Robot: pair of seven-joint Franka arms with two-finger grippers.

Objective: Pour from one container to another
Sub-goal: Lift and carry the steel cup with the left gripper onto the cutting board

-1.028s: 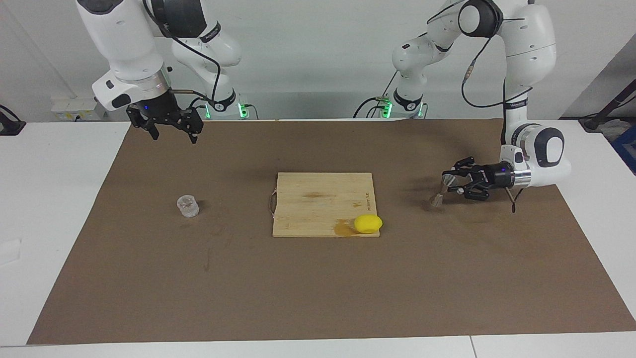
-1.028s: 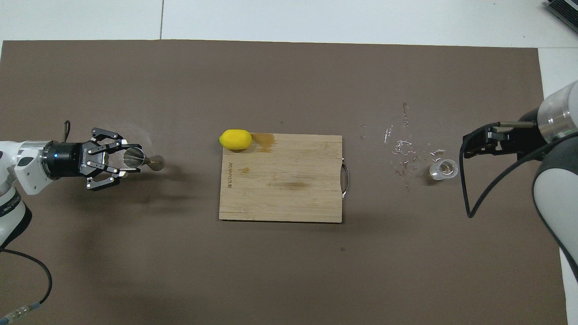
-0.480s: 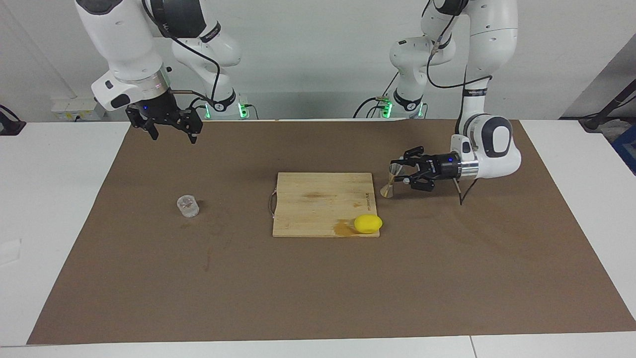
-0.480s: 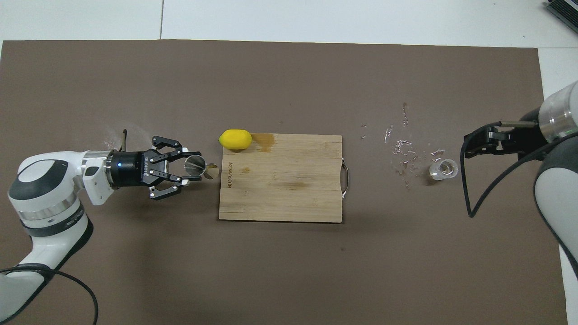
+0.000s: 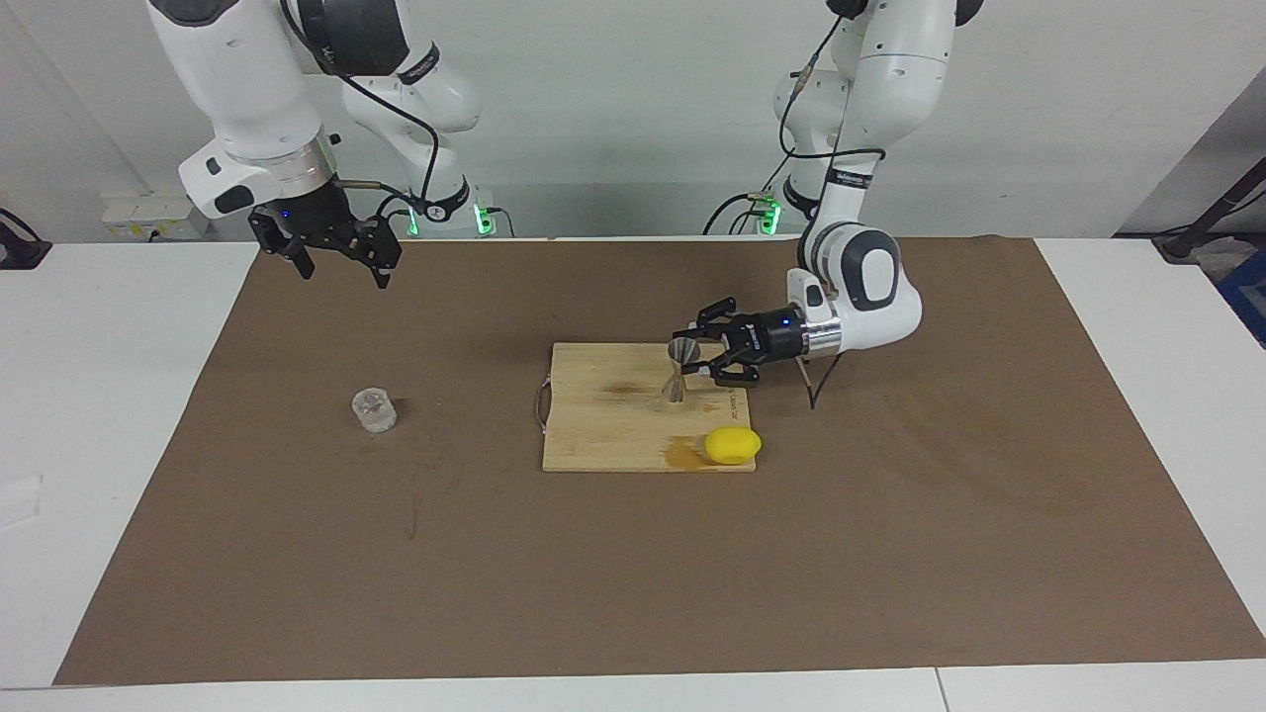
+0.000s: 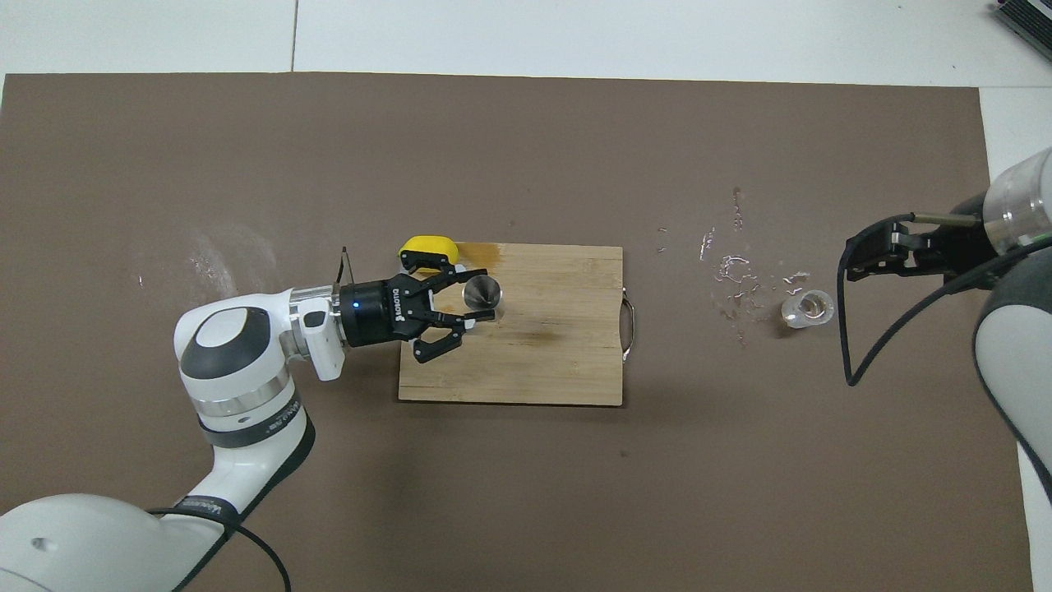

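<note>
Your glass tumbler (image 5: 374, 410) stands alone on bare mat (image 5: 297, 554) — open all round; the cutting board (image 5: 603, 425) carries only the lemon (image 5: 733, 445).

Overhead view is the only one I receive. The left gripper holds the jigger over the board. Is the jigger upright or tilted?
Observer: Upright. In the facing view the jigger stands vertical in the left gripper, which grips its upper cone from the side, over the cutting board.
Operator: Does its foot touch the board?
Observer: It is above the wood, and they do not touch.
Operator: Is the right gripper at the glass?
Observer: No. The right gripper hangs open, high above the mat; the glass tumbler stands alone, untouched.
</note>
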